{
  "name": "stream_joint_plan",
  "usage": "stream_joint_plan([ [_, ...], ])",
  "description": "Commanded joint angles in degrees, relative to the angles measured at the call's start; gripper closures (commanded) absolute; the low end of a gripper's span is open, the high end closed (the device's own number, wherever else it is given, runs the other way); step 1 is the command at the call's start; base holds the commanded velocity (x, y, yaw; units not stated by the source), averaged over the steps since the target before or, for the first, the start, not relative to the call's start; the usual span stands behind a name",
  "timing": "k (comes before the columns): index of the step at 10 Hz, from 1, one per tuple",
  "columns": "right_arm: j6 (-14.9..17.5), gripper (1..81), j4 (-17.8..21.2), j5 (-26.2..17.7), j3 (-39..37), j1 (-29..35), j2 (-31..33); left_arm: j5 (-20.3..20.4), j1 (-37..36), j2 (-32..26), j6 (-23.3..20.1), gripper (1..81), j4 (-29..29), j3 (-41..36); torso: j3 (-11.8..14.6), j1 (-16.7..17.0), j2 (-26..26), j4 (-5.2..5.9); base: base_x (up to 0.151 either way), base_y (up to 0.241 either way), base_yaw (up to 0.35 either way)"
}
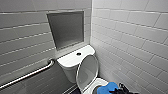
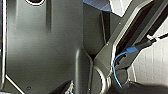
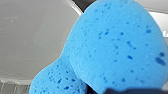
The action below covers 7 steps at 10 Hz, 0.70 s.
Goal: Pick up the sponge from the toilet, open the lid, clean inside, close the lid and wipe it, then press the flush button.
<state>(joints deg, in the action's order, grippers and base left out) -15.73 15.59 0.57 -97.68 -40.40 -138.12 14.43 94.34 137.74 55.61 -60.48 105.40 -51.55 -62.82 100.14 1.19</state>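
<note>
Sponge [image 1: 107, 88], bright blue, soft, peanut-outlined. Head view: low over front of white glossy ceramic toilet [image 1: 72, 62], just above bowl rim, at tip of dark right hand [image 1: 117, 89]. White oval plastic lid [image 1: 87, 70] up, leaning toward tank; bowl open. Left wrist view: white tiled wall [image 2: 155, 62] past robot's own parts; no help w/ aim. Right wrist view: sponge close-up, apparently pinched at near edge, hand prob. clamped on it. Advice: lower into bowl, press flat face vs. ceramic, sweep round under rim, stay clear of lid.
</note>
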Motion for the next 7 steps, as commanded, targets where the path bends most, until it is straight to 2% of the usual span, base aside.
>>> stream_joint_plan([
  [1, -0.27, 81.1, 4.62, -4.88, -7.85, 12.13, -4.56, -1.25, 1.24, -0.36, 0.02, 1.0, -1.13, 0.51, -2.84, 0.00, 0.00, 0.00, 0.000, 0.000, 0.000],
  [4, -0.27, 81.1, 5.41, -5.32, -11.03, 14.24, -6.58, -1.25, 2.04, 1.58, 0.02, 1.0, -1.13, 3.23, -6.84, 0.00, 0.00, 0.00, 0.000, 0.000, 0.000],
  [5, -0.27, 81.1, 5.41, -5.23, -11.82, 14.59, -7.02, -1.25, 2.29, 1.75, 0.02, 1.0, -1.13, 3.32, -4.63, 0.00, 0.00, 0.00, 0.000, 0.000, 0.000],
  [7, -0.45, 81.1, 5.41, -5.23, -14.19, 16.08, -8.52, -1.25, 2.56, 1.93, 0.02, 1.0, -1.13, 3.50, -6.05, -0.02, -0.05, 0.00, 0.000, 0.000, 0.000],
])
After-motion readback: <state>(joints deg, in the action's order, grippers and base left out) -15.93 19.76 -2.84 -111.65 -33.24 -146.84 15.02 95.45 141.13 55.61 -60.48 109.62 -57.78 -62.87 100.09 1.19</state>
